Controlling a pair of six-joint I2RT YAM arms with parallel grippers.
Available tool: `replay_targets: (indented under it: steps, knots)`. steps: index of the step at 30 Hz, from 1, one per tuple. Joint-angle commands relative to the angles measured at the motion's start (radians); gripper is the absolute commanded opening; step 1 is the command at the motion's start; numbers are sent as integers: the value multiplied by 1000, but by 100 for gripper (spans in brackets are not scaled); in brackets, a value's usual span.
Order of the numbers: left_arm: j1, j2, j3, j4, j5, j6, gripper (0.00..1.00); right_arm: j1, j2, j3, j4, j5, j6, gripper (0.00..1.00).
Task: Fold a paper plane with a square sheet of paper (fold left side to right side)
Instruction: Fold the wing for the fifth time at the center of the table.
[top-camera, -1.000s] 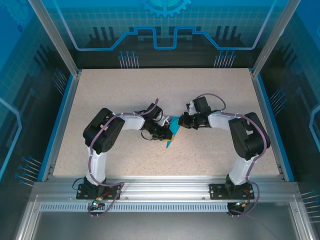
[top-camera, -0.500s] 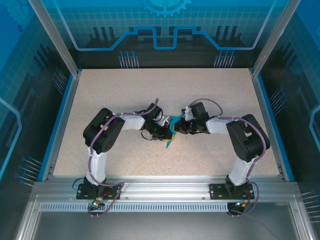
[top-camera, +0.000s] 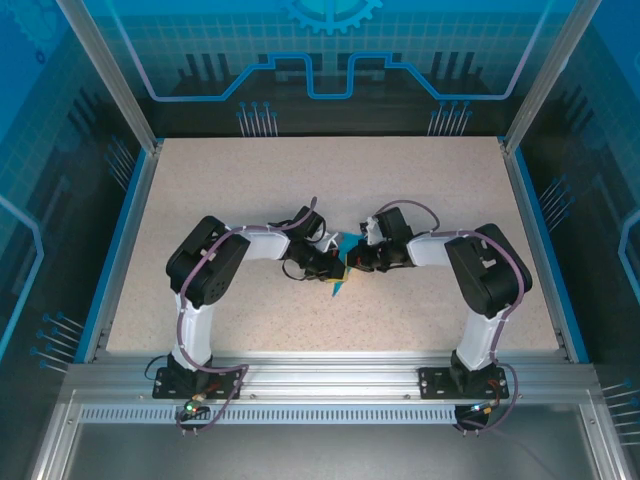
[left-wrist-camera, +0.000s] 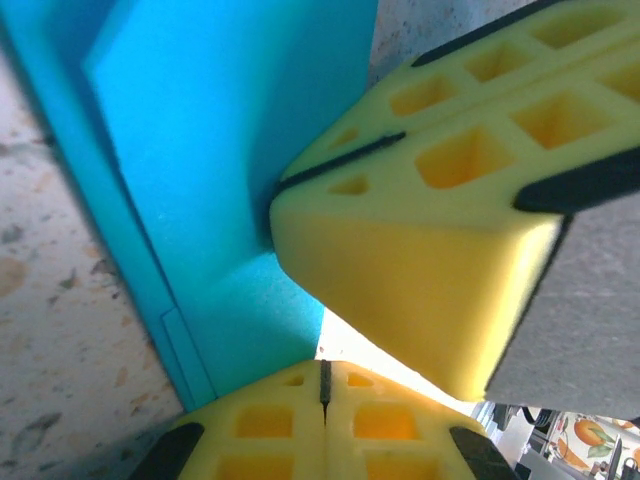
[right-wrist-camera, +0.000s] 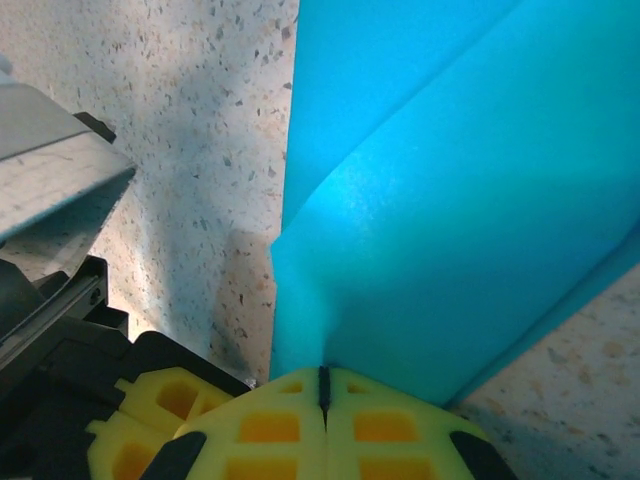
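Square sheet of paper (right-wrist-camera: 450, 180), part-folded, lies on the middle of the table (top-camera: 300, 180); right gripper (right-wrist-camera: 323, 374) presses down on its flap; left gripper (left-wrist-camera: 323, 370), fingers together, meets its edge; opposed pulling could tear or miscrease it.

**A:** What colour is the folded thin sheet of paper (right-wrist-camera: 450, 200)?

**B:** Plain teal-blue all over, no print. It is paler on the lit flap and deeper in the creases.

**A:** And the flat tabletop (top-camera: 400, 190)?

**B:** Beige, speckled with small brown and grey flecks.

**A:** The right gripper (right-wrist-camera: 323, 385)?

**B:** Yellow foam with a grid of square pockets, and black at the sides. The left gripper (left-wrist-camera: 322, 380) has the same yellow and black.

**A:** The arms (top-camera: 205, 265)?

**B:** Black joints, white links and purple cables (top-camera: 520, 275).

**A:** The back panel (top-camera: 330, 60)?

**B:** Translucent blue with a fine grid, brighter blue circuit-like lines and a gear shape.
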Motion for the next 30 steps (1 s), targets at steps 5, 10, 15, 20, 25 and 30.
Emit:
replay_targets:
  steps: [5,10,15,20,25,30]
  knots:
    - [10,7,-35,-75,-59,19,0,-7,35,62,-102,83,-54,0]
    - [10,8,-36,-77,-60,20,0,-26,45,94,-120,84,-67,0]
    - [9,9,-39,-78,-61,22,0,-50,55,118,-140,93,-81,0]
    - [9,9,-41,-80,-61,23,0,-71,67,137,-149,90,-93,0]
    - [9,10,-43,-80,-60,25,0,-96,82,162,-163,86,-106,0]
    - [9,11,-43,-83,-60,26,0,-123,100,188,-180,82,-118,0]
